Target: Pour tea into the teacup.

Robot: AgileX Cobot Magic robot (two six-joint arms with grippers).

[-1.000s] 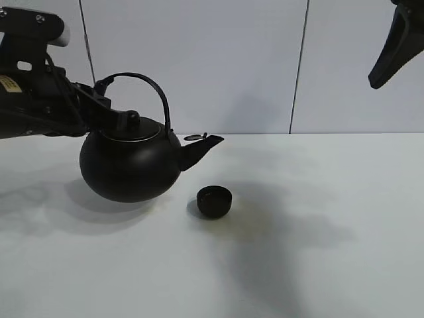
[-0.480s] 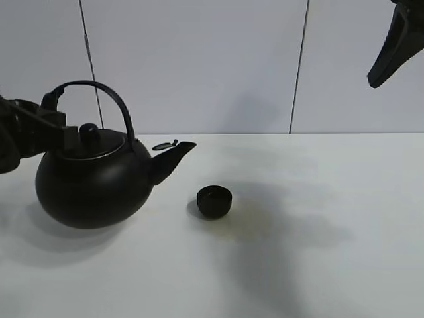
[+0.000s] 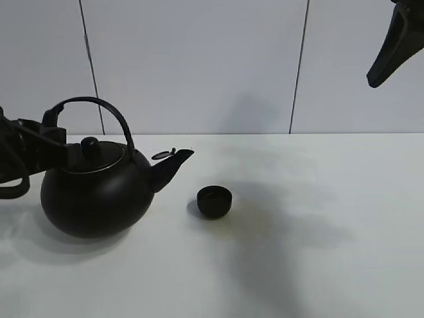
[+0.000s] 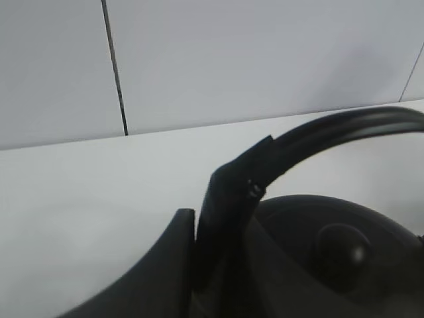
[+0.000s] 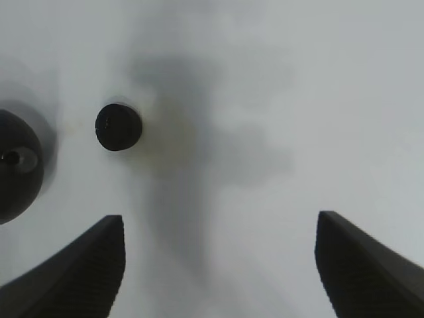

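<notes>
In the high view the teacup [image 3: 214, 201] sits at the centre of the white tabletop [image 3: 318, 265], just right of the kettle [image 3: 99, 195], whose spout [image 3: 173, 164] points toward it but slants upward and stops short of its rim. The left pincer [image 3: 50, 139], at the left edge, grips the kettle's arched handle [image 3: 99, 109] at its left end; the right pincer [image 3: 394, 46] hangs idle in the upper right corner. In the left wrist view both fingers are pressed on the handle [image 4: 344, 129] left of the lid knob [image 4: 341, 242], so that pincer is closed on it. In the right wrist view the right pincer [image 5: 222, 265] is spread wide and empty, with the teacup [image 5: 118, 126] at upper left. The cup looks small, light and easily knocked; it is best left standing, while the kettle, probably heavy, is tipped by its handle.
</notes>
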